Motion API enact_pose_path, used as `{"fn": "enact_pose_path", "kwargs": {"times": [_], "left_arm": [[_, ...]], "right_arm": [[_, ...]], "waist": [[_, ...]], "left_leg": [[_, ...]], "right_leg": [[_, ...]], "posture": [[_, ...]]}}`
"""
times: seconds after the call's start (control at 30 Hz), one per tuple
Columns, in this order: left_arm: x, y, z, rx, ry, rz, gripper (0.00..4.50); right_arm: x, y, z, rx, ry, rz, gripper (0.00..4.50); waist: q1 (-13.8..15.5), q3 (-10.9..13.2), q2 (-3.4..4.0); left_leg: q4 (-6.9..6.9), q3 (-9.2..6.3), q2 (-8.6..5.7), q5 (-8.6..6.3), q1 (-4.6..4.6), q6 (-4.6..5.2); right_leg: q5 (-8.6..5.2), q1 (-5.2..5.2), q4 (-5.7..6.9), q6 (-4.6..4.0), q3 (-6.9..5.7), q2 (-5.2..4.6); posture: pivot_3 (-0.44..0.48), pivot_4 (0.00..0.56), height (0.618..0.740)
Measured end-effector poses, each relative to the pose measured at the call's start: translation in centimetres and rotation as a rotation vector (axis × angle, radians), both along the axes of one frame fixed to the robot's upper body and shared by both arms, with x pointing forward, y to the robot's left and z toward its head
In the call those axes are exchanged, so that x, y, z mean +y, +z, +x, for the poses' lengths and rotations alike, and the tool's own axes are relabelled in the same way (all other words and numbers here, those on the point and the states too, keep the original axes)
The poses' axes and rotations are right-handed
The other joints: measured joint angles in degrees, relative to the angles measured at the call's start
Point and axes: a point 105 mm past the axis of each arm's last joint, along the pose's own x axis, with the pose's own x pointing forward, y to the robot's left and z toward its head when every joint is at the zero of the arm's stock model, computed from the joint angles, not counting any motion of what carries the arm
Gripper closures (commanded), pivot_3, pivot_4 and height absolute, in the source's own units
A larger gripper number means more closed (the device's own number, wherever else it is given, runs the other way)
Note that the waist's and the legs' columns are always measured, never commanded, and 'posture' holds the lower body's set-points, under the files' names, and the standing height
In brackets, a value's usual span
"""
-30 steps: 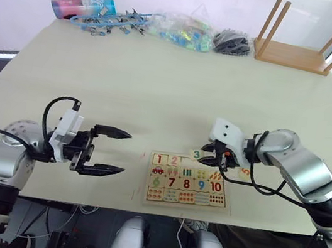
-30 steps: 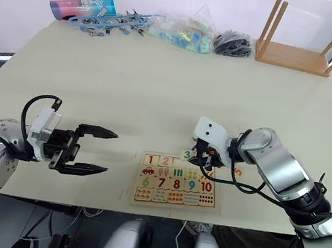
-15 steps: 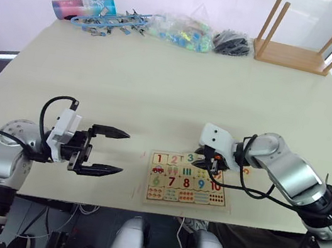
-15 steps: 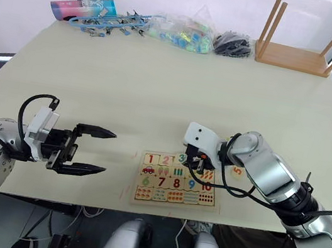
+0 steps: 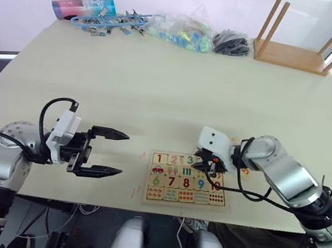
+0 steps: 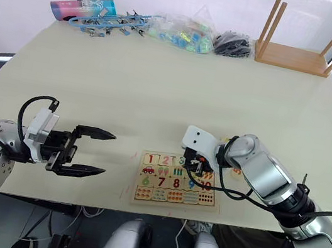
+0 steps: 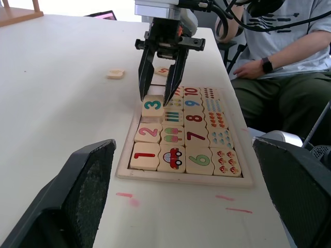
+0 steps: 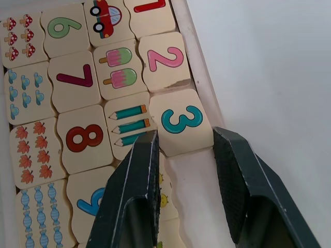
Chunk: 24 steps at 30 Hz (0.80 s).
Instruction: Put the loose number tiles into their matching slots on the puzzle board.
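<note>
The puzzle board (image 5: 218, 204) lies near the table's front edge, right of centre. Tiles 1 (image 7: 145, 155) and 2 (image 7: 149, 132) sit in the top row's slots. The 3 tile (image 8: 185, 123) rests beside them, slightly askew, with one edge over the board's rim. My right gripper (image 5: 209, 167) stands over it, shut on the 3 tile with a fingertip (image 8: 146, 150) on each side. A bare slot (image 8: 182, 178) shows past it. Two loose number tiles (image 7: 115, 73) (image 7: 163, 71) lie on the table beyond the board. My left gripper (image 5: 123, 153) hovers open left of the board, holding nothing.
An upturned wooden stool (image 5: 292, 55) stands at the far right corner. Blue clips (image 5: 107, 20), a clear bag (image 5: 183, 31) and a black bundle (image 5: 232, 43) line the far edge. A seated person (image 7: 282, 46) is beside the table on my right.
My right gripper lowered the 3 tile onto the top row, next to the 2. The left arm stayed still.
</note>
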Motion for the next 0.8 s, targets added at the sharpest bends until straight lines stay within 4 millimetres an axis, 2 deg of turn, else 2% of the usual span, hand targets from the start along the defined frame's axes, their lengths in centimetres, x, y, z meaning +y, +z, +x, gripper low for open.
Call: {"fn": "enact_pose_path", "kwargs": {"times": [0.8], "left_arm": [[0.63, -0.09, -0.44, 0.005, 0.021, 0.006, 0.0]], "right_arm": [[0.64, -0.66, -0.08, -0.016, 0.017, -0.001, 3.55]], "waist": [[-0.01, -0.04, -0.06]], "left_leg": [[0.0, 0.0, 0.0, 0.0, 0.01, 0.0]], "right_leg": [[0.0, 0.0, 0.02, 0.0, 0.0, 0.0]], "posture": [[0.0, 0.15, 0.738]]}}
